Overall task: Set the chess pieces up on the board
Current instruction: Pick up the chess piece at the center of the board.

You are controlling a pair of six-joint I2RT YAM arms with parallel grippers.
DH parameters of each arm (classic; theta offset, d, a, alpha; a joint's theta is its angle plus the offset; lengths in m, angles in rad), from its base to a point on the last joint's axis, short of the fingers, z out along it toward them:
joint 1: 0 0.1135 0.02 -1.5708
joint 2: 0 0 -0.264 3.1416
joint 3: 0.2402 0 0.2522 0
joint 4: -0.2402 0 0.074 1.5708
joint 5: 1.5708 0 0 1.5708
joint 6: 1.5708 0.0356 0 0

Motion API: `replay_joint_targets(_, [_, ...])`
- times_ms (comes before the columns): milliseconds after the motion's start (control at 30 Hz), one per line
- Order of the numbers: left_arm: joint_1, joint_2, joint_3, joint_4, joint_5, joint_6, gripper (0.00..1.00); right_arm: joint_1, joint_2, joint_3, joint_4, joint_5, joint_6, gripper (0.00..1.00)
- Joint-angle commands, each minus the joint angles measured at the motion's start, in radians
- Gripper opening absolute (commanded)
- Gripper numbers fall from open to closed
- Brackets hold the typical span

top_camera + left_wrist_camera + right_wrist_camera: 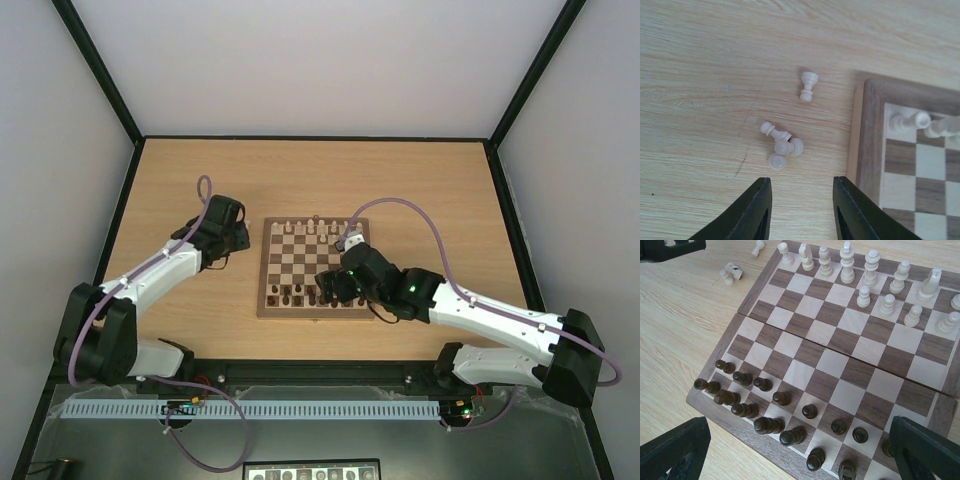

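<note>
Several pale chess pieces lie loose on the table left of the board: a single pawn and a cluster of three. My left gripper hovers just short of the cluster, partly open, with bare table between its fingers. More pale pieces stand along the board's far rows, with pawns in front of them on the right. My right gripper is wide open above the board's near edge, holding nothing. The loose cluster also shows in the right wrist view.
Dark brown chessmen fill the board's near rows, standing upright. From above, the left gripper sits by the board's far left corner and the right gripper over its near right part.
</note>
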Motion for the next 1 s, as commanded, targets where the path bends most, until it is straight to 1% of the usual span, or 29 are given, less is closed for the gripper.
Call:
replay_joint_targets(0, [0.005,0.038,-0.023,0.029,-0.008,-0.001,0.35,-0.005,-0.027,-0.025,0.013,-0.013,0.013,0.99])
replay_joint_targets(67, [0.005,0.055,-0.029,0.036,-0.017,-0.002,0.32,-0.005,-0.033,-0.030,0.011,-0.013,0.013,0.99])
replay_joint_targets(167, [0.008,0.087,-0.033,0.054,-0.018,0.000,0.26,-0.005,-0.041,-0.040,0.011,-0.010,0.014,0.99])
replay_joint_targets(333, [0.014,0.140,-0.021,0.075,-0.013,0.001,0.22,-0.005,-0.044,-0.049,0.014,-0.013,0.014,0.99])
replay_joint_targets(967, [0.041,0.228,0.005,0.109,-0.005,0.017,0.20,-0.005,-0.030,-0.057,0.032,-0.011,-0.002,0.99])
